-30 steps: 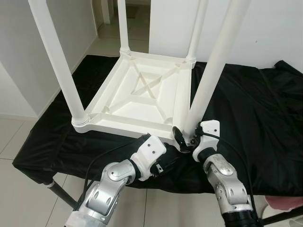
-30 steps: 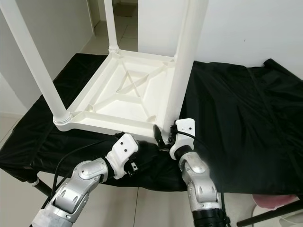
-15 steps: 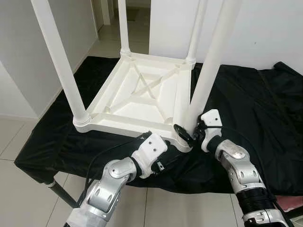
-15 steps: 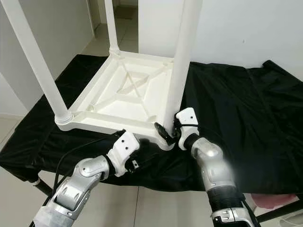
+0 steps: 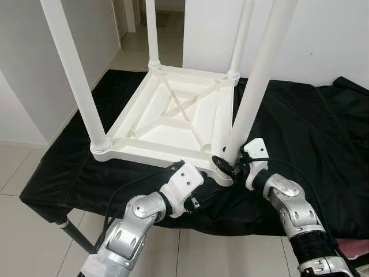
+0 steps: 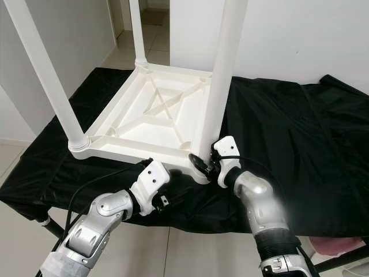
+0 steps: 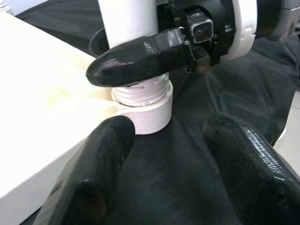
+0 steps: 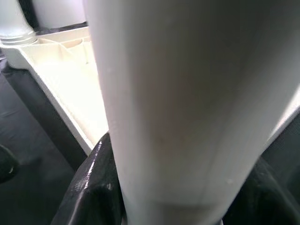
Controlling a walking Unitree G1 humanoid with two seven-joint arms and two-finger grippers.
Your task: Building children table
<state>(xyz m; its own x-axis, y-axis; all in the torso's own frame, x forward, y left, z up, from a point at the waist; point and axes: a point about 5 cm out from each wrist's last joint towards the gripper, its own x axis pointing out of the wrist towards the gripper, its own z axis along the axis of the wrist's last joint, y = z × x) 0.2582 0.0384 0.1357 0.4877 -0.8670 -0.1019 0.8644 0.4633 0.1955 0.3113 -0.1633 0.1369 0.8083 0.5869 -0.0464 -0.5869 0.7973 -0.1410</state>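
White plastic table [image 5: 173, 118] lies upside down on black cloth [image 5: 300, 127], underside up w/ X-shaped ribs in a recessed panel. Four round white legs stand upright at the corners, tops out of frame. Near-right leg [image 5: 256, 86] sits in its corner socket [image 7: 145, 105]; threaded ring visible at base, so not fully seated.

Even, bright daylight fills the head views, sharp but for a blurred patch over the right forearm in the right eye view, with soft shadow under the upturned white plastic table top [image 5: 173, 118] on the matte black cloth [image 5: 300, 127]. Beside the right gripper [image 6: 203, 163], the white round leg [image 8: 187, 108] looms close and soft-focused. The left gripper [image 7: 173, 154] fingers [image 7: 93, 178] carry faint glossy highlights and blur.
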